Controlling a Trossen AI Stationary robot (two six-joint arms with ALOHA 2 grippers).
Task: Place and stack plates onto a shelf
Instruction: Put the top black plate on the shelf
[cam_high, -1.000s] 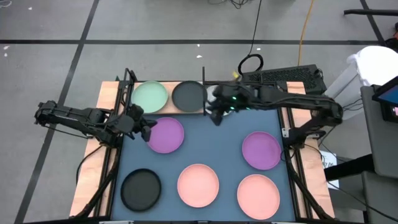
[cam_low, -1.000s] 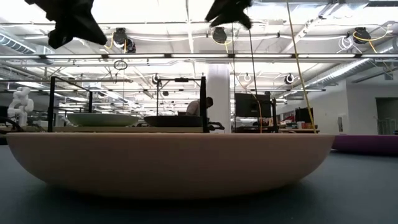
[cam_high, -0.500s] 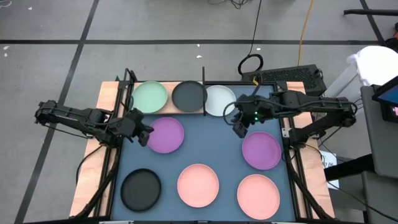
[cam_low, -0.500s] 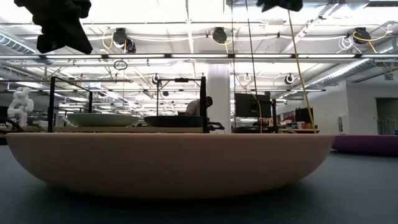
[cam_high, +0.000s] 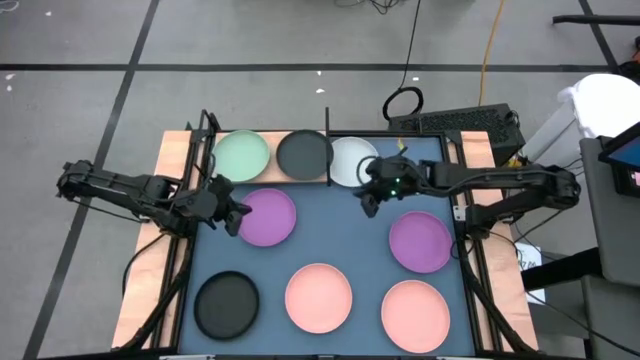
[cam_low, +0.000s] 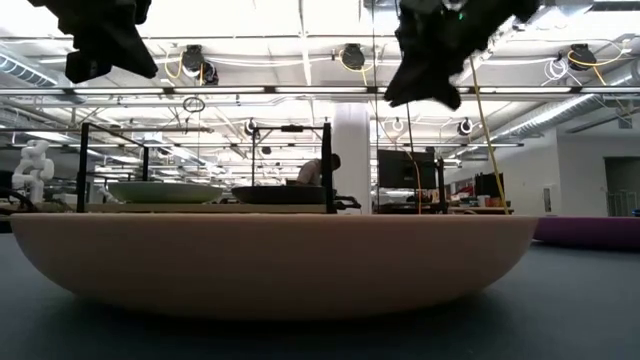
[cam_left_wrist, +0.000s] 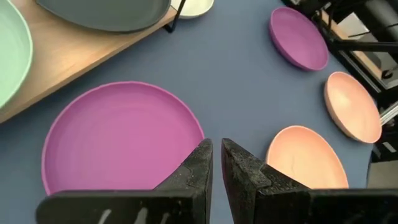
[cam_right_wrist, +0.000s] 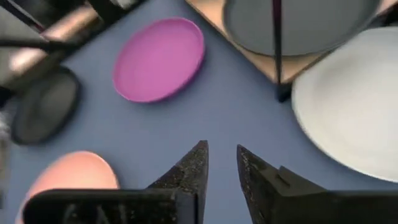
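1. The right gripper (cam_high: 369, 205) has moved back left, beside the whitish plate (cam_high: 350, 162); fingers slightly apart, holding nothing.
2. The shelf (cam_high: 190, 148) holds two plates; six lie on the mat (cam_high: 340, 230), with bare room mid-mat.
3. The left gripper (cam_high: 233, 214), nearly shut and empty, hangs over a purple plate's (cam_high: 268, 216) edge.

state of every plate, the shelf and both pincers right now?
green plate: on shelf
black plate: on shelf, beside green
shelf: two plates, unstacked
whitish plate: on mat, beside shelf
purple plates: on mat
pink plates: on mat
second black plate: on mat
left pincer: nearly shut, empty
right pincer: narrow gap, empty
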